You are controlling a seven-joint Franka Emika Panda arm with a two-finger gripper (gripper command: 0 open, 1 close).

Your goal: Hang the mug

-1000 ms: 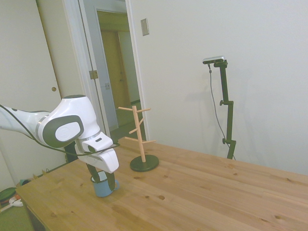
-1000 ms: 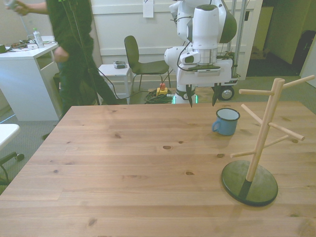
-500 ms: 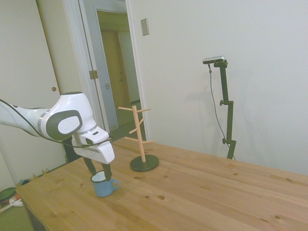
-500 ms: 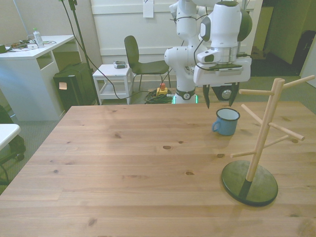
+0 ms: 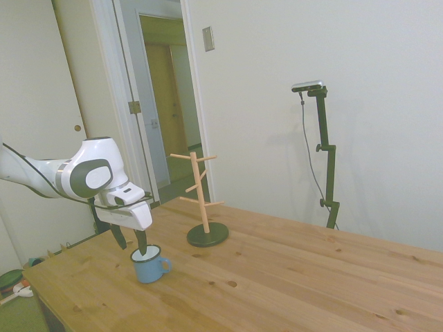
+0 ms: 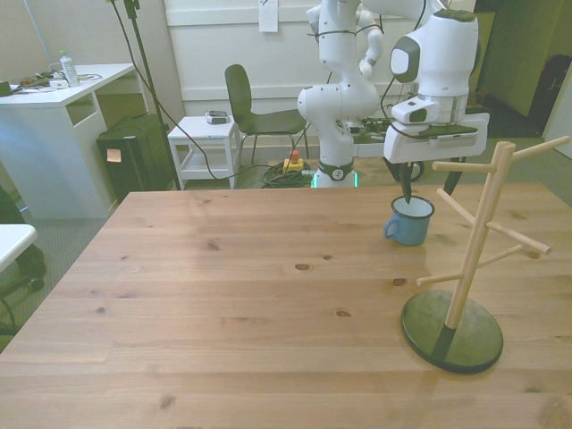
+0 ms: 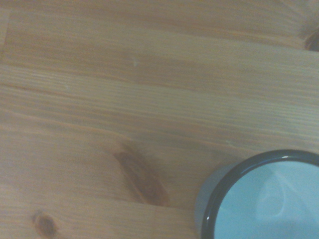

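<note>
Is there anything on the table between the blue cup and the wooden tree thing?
No. In the front view, only bare table lies between the mug and the wooden mug tree. The side view shows the same empty gap.

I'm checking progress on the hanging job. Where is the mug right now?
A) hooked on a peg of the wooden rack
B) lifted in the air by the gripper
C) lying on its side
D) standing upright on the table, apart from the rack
D: the mug stands upright on the table, apart from the rack, with the open gripper just above its rim.

tool (image 6: 427, 189) shifted past mug (image 6: 409, 220), person gone
</note>
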